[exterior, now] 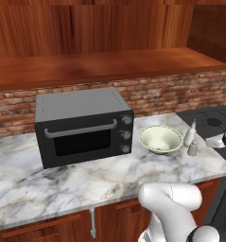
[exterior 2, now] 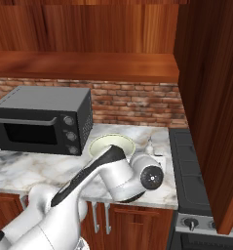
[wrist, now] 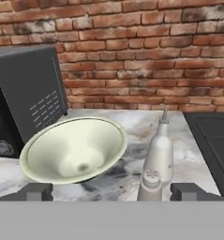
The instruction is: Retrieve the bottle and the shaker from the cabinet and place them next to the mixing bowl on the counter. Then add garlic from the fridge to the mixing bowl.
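Note:
A pale green mixing bowl stands on the marble counter, right of the toaster oven. Just right of the bowl a slim white bottle with a pointed nozzle stands upright. A small shaker with a perforated cap stands in front of the bottle, touching or nearly touching it. My gripper is open, its fingertips spread wide and low, just short of the shaker and clear of it. In the right base view my arm covers only the front part of the bowl. No garlic or fridge is in view.
A dark toaster oven stands at the left on the marble counter, against the brick wall. A black stove adjoins the counter on the right. Wooden cabinets hang overhead, and a tall wooden panel rises at the far right.

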Motion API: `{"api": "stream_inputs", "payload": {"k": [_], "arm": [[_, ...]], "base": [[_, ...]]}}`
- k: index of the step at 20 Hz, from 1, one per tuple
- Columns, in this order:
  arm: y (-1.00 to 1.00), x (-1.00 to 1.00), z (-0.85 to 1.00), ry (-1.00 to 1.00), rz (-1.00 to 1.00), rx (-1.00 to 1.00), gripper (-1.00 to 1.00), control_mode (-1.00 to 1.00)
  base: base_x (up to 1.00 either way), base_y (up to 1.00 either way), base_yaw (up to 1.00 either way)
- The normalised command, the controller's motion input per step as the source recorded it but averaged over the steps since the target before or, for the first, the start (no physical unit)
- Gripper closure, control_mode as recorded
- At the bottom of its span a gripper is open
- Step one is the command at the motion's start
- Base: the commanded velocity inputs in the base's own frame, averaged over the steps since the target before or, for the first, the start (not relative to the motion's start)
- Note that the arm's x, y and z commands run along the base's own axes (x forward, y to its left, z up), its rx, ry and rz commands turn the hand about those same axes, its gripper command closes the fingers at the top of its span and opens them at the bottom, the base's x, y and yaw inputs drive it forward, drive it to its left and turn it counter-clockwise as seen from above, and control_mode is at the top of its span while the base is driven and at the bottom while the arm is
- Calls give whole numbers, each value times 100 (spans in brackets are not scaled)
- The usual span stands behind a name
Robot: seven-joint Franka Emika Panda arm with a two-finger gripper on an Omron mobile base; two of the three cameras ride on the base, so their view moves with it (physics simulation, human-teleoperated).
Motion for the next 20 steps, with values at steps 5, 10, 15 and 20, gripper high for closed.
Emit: {"api": "stream_inputs", "payload": {"k": [5,10,15,20], "arm": [[40,-43,71,6,-14,0,-100,-100],[34,-54,59,7,-11,0,-100,-100],[49,-52,47,13,-8,0,-100,-100],[61,-54,48,20,-7,-1,-100,-100]], "base": [[0,0,0],[0,0,0],[0,0,0],[0,0,0]]}}
